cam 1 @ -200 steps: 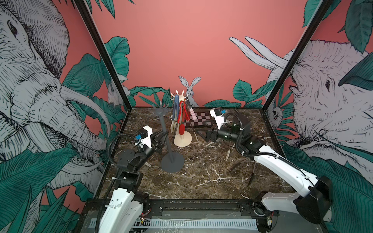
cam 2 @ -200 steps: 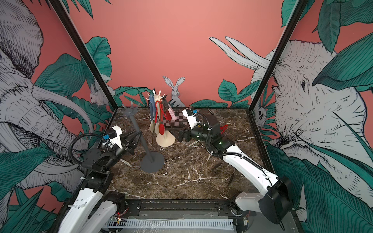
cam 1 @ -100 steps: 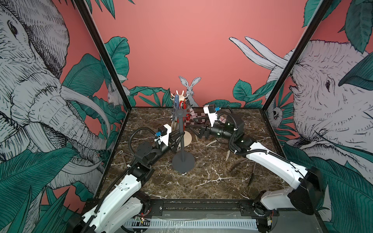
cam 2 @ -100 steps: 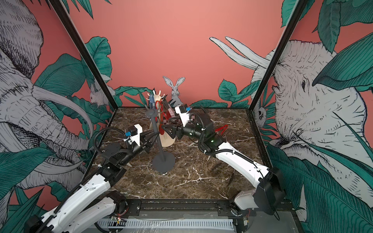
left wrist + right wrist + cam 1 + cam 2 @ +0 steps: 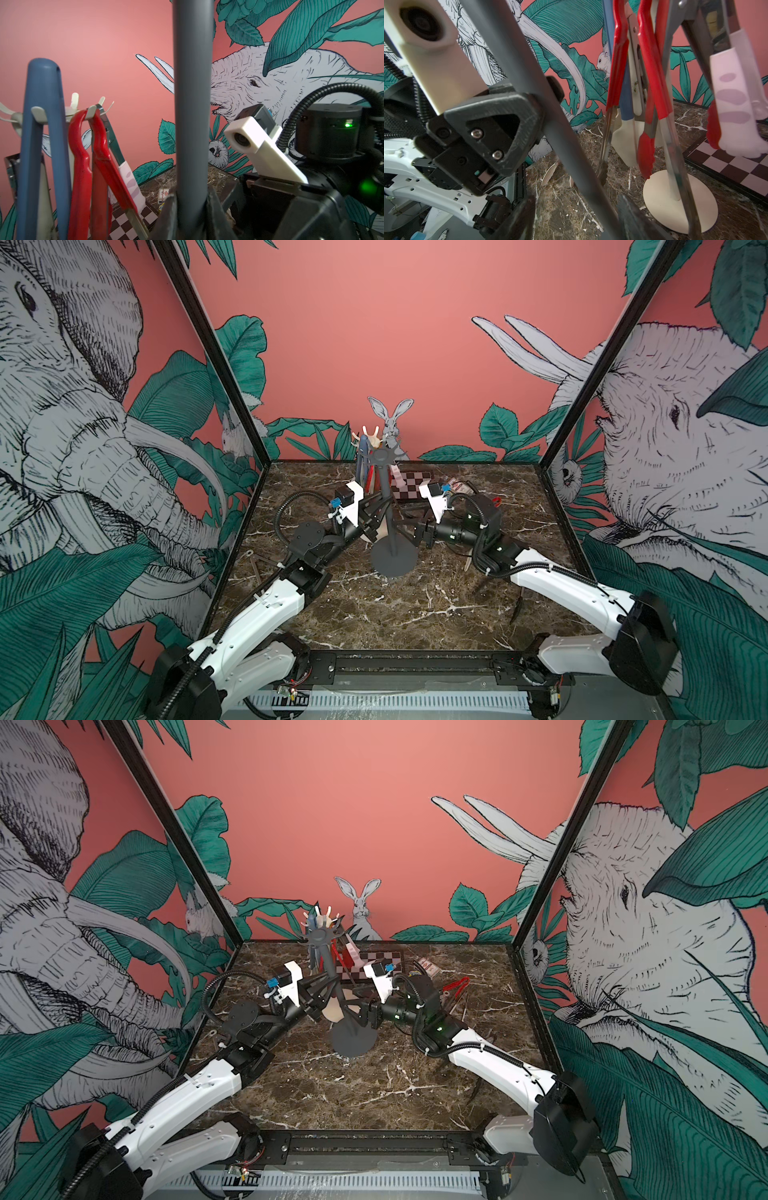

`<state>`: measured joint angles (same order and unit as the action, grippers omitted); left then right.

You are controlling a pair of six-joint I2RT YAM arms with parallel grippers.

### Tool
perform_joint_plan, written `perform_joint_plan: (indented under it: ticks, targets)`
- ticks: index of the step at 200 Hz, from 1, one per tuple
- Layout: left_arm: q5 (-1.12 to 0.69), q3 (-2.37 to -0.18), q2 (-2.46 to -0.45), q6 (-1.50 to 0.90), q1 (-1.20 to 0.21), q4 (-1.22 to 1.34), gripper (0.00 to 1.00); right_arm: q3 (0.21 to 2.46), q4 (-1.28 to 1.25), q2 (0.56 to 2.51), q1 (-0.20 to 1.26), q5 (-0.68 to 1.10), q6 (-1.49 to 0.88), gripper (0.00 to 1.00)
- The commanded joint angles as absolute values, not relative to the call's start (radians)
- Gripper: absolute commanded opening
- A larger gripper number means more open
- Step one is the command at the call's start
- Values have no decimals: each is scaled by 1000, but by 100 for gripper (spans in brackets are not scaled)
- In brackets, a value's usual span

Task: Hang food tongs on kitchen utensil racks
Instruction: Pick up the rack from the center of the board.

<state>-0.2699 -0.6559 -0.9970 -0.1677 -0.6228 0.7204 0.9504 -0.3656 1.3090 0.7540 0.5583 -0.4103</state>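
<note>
The dark grey utensil rack stands mid-table, its pole tilted and its hook crown bare. My left gripper is shut on the pole, both fingers pressed against it. My right gripper is open around the same pole lower down, with a gap at one finger. Just behind stands the cream rack, hung with blue tongs, red tongs and pink-tipped tongs. In both top views the grippers meet at the pole.
A checkered board and a small card box lie at the back. Loose red tongs and dark tongs lie on the right, another pair near the left wall. Marble shows at the front.
My left arm has carried the dark grey rack rightward to the middle, in front of the cream rack. My right gripper has moved left onto the pole, its jaws narrowing.
</note>
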Motion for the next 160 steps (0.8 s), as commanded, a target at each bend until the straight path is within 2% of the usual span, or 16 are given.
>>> perform_joint_plan:
  ticks: [1,56,109,160]
  targets:
    - [-268,-736,-975,-192,-639,897,0,949,-441,1301,762,542,-386,60]
    - [-264,-753,-980,-190,-676,879,0,958,-407,1308,762,477,-317,49]
    - [-249,-750,-988,-179,-694,887,0,955,-421,1309,765,485,-320,43]
    - [-239,-755,-1002,-171,-744,896,0,963,-390,1298,764,475,-308,26]
